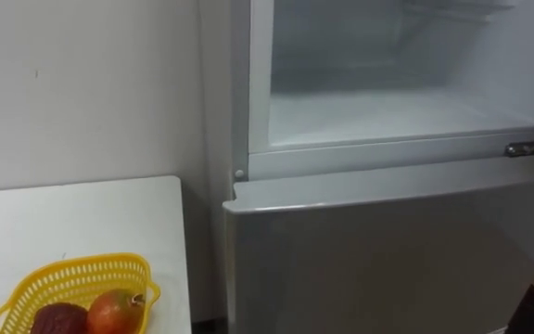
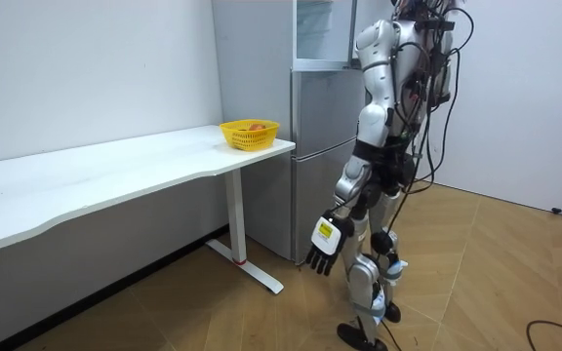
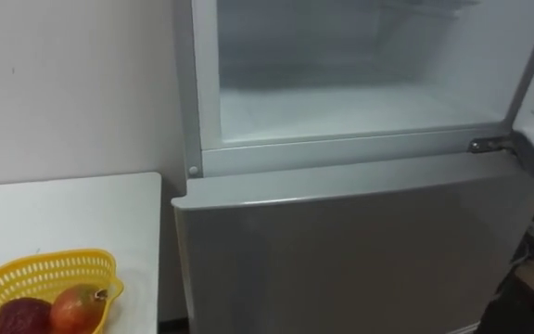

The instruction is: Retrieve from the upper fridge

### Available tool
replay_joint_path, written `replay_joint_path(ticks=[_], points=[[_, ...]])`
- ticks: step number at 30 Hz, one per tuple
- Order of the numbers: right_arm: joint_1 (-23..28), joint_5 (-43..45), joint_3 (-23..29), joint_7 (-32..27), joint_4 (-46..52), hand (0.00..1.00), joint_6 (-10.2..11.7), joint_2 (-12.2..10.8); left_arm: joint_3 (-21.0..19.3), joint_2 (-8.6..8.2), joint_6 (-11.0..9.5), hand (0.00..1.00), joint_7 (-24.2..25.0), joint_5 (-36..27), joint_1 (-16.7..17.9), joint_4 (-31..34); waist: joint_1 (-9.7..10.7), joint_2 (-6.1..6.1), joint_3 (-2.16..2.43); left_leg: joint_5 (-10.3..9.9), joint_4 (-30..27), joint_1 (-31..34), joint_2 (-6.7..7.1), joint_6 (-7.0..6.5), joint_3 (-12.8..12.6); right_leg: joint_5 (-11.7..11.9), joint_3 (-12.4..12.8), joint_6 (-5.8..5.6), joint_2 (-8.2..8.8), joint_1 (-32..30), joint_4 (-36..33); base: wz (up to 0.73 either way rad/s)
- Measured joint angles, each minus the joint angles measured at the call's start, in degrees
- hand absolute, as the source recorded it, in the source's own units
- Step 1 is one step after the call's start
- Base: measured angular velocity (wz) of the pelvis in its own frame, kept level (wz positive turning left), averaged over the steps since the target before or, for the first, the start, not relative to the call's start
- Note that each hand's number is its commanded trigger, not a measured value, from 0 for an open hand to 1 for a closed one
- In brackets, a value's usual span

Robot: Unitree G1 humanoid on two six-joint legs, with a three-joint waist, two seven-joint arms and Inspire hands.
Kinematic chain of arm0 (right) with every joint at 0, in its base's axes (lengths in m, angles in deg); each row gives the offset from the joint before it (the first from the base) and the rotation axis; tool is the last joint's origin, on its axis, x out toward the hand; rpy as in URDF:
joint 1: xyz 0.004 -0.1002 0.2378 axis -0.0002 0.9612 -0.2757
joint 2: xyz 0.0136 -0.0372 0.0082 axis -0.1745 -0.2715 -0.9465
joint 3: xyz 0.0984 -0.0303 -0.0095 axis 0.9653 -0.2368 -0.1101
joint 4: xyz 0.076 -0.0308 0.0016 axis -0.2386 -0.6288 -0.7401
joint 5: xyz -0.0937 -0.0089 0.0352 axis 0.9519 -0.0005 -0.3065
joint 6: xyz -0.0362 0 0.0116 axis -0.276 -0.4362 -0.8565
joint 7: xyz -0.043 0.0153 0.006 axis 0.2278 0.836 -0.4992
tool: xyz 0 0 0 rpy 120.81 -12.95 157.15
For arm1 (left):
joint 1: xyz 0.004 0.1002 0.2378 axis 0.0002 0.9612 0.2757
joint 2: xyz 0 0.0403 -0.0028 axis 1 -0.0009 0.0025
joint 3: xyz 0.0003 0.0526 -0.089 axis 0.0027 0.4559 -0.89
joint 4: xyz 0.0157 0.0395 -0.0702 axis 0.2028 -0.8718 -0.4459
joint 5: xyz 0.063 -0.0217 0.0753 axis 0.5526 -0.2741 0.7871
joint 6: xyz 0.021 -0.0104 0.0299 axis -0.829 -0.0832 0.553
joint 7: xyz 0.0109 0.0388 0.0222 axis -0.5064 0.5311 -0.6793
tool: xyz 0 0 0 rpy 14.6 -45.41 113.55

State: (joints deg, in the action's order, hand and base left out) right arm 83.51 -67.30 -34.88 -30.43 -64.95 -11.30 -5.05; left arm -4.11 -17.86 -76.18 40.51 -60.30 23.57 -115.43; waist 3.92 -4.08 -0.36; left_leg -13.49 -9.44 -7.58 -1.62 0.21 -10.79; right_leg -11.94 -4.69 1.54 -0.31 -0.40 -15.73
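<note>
robot stands facing the fridge (image 2: pixel 310 146), close up, with the desk (image 2: pixel 115 166) running off on its left side. the upper compartment (image 1: pixel 378 111) is open, white walls and white floor in plain sight. just under it the lower door (image 1: pixel 387 250) is shut, and a metal hinge (image 1: pixel 525 147) sits at the compartment's right corner. in the room view the left hand (image 2: pixel 325 244) hangs low beside the thigh, its fingers (image 2: pixel 313 261) loose and a little apart, holding nothing. at the desk's end nearest the fridge sits a yellow basket (image 1: pixel 72 278). inside it lie a dark red fruit (image 1: pixel 58 320) and an orange-red fruit (image 1: pixel 114 314), touching.
</note>
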Motion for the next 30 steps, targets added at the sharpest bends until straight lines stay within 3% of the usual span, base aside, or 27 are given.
replay_joint_path(ticks=[3,8,13,17,26,30], points=[[-0.4,4.0,-1.9,0.2,0.2,0.0,0.0,0.0,0.0,-0.29,-0.3,0.0,0.2,0.0,-0.7,-0.3,-1.5,-0.41,-0.12,0.0,-0.3,0.4,-0.03,0.0,0.1,0.0,-0.1,0.03,0.07,-0.1,-0.1,0.0],[-7.6,7.9,-2.9,1.2,2.6,0.0,0.1,0.0,1.3,-0.21,-0.4,0.0,0.0,0.0,-0.6,-0.4,-1.6,-1.42,-0.12,0.0,-1.9,0.7,-0.3,0.0,1.7,0.5,-1.9,0.33,0.14,1.5,1.3,0.16],[-11.7,10.2,-5.4,3.7,4.7,0.0,0.2,0.1,2.6,-0.25,0.1,0.0,-0.3,0.0,-0.4,-0.4,-2.9,-1.06,0.0,0.0,-2.2,0.8,-0.62,0.04,2.5,0.9,-3.3,0.59,0.1,2.4,2.2,0.15],[-11.8,12.1,-7.3,4.5,4.7,0.0,0.0,0.4,3.0,-0.32,0.8,0.0,-0.4,0.1,-0.3,-0.2,-4.5,-0.99,0.04,0.0,-2.1,0.9,-0.59,0.06,3.3,0.9,-3.6,0.56,0.1,2.8,2.5,0.1],[-13.4,11.7,-8.6,8.6,1.5,0.0,-0.1,1.6,3.0,-0.31,1.4,0.0,-0.5,-0.1,-0.4,0.4,-5.1,-0.57,-0.15,0.0,-2.0,0.8,-0.44,0.08,4.7,1.1,-5.0,0.48,0.22,4.3,3.2,0.06],[-14.9,12.0,-9.5,8.7,-2.0,0.0,0.1,1.7,3.0,-0.22,2.7,0.0,-0.4,0.0,-0.4,0.8,-5.1,-0.85,-0.24,0.0,-2.0,0.1,-0.41,0.08,4.8,1.1,-5.1,0.46,0.25,4.9,3.7,0.0]])
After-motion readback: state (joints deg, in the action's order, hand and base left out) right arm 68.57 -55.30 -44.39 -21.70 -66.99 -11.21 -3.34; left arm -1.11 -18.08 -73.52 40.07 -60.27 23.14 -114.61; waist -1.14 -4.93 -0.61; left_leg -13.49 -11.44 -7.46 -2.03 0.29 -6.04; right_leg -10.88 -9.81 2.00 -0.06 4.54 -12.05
